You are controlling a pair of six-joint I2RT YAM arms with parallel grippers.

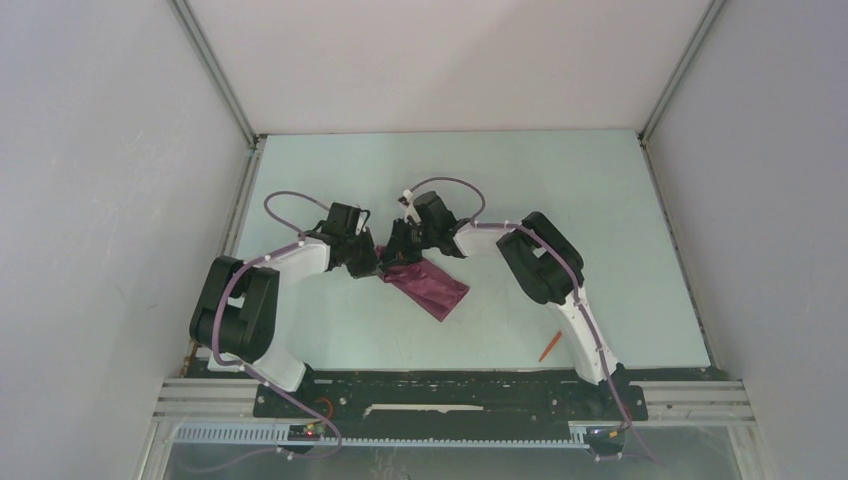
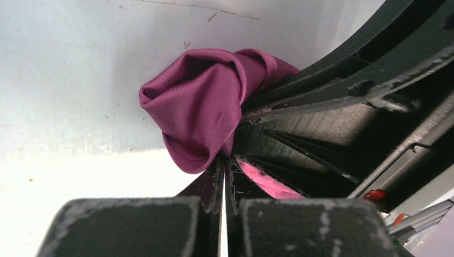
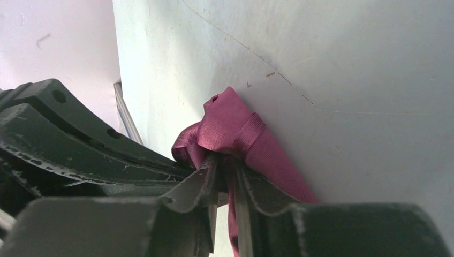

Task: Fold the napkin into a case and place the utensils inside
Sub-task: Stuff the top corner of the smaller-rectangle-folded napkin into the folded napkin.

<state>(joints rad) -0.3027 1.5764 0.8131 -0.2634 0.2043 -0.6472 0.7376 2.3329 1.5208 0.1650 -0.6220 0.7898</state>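
Note:
The plum-purple napkin [image 1: 432,287] lies as a narrow folded strip, running diagonally from the two grippers toward the near right. Its upper-left end is bunched up between the grippers. My left gripper [image 1: 373,268] is shut on that bunched end of the napkin [image 2: 201,104], its jaws [image 2: 224,163] pressed together with cloth between them. My right gripper [image 1: 400,252] meets it from the other side, and its jaws [image 3: 226,160] are slightly open at a fold of the napkin [image 3: 230,124]. One orange-red utensil [image 1: 549,347] lies near the right arm's base. I see no other utensil.
The right gripper's black body [image 2: 342,107] fills the right of the left wrist view, very close. The left gripper's body [image 3: 59,134] crowds the left of the right wrist view. White walls enclose the pale table [image 1: 600,200] on three sides.

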